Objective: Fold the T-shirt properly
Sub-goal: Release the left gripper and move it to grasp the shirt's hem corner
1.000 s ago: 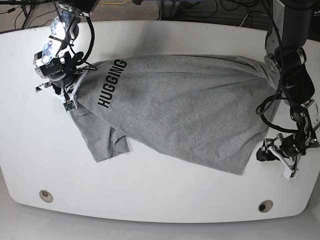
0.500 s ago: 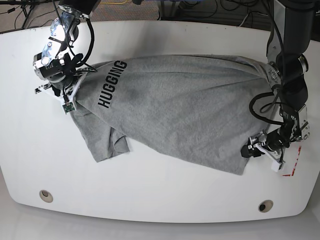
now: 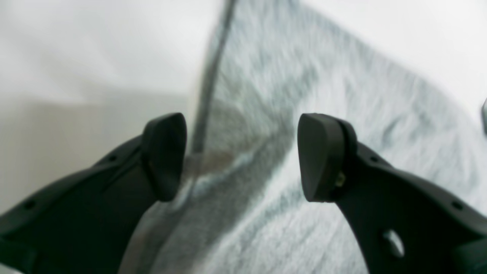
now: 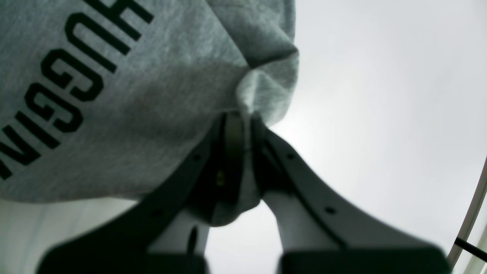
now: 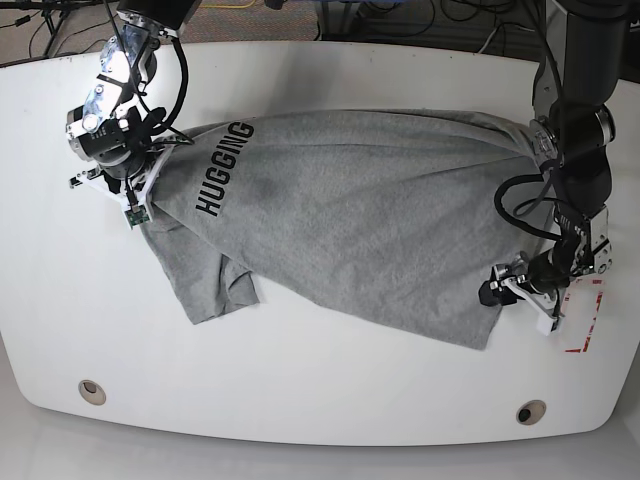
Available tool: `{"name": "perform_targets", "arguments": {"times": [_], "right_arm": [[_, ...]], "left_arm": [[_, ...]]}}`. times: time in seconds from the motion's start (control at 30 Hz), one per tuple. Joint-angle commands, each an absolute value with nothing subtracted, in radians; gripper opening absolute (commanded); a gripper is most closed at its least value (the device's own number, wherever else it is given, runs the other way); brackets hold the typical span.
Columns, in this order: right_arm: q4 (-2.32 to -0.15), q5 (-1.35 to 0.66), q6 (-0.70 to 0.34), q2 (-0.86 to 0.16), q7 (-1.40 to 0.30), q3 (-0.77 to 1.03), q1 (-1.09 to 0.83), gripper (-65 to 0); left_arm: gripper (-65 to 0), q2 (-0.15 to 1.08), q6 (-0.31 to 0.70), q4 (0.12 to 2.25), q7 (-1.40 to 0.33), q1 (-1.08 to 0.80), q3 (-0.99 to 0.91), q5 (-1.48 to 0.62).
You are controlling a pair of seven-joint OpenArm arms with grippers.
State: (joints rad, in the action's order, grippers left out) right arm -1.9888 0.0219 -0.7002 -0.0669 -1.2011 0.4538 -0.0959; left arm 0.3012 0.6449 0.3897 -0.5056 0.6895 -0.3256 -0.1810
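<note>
A heather-grey T-shirt (image 5: 350, 230) lies spread across the white table (image 5: 300, 70), its dark lettering (image 5: 222, 167) at the scene's left. There the right gripper (image 4: 243, 125) is pinched tight on a bunched fold of the fabric. At the right edge of the shirt, the left gripper (image 3: 241, 156) hovers with jaws spread over the hem, gripping nothing.

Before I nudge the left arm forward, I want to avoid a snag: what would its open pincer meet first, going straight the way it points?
Most likely the shirt: its grey edge lies right ahead of the left pincer, though blur hides the gap.
</note>
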Motion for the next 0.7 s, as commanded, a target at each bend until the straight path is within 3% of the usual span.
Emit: {"name": "perform_targets", "arguments": {"times": [0.0, 0.27, 0.37, 0.67], "right_arm": [[-2.009, 0.022, -0.698, -0.079, -1.187, 0.456, -0.082, -62.8], [-2.009, 0.022, -0.698, -0.079, -1.187, 0.456, -0.082, -62.8], [-2.009, 0.022, -0.698, -0.077, -1.187, 0.456, -0.082, -62.8], [-2.009, 0.022, -0.698, -0.076, -1.187, 0.456, -0.082, -62.8]], "left_arm": [[-21.9, 0.292, 0.653, 0.404, -0.496, 0.725, -0.305, -0.196], [-22.4, 0.286, 0.653, 0.404, -0.501, 0.710, -0.260, -0.196], [-26.3, 0.286, 0.653, 0.404, -0.501, 0.708, -0.242, -0.196], [-65.0, 0.285, 0.653, 0.414, -0.493, 0.702, -0.226, -0.197]]}}
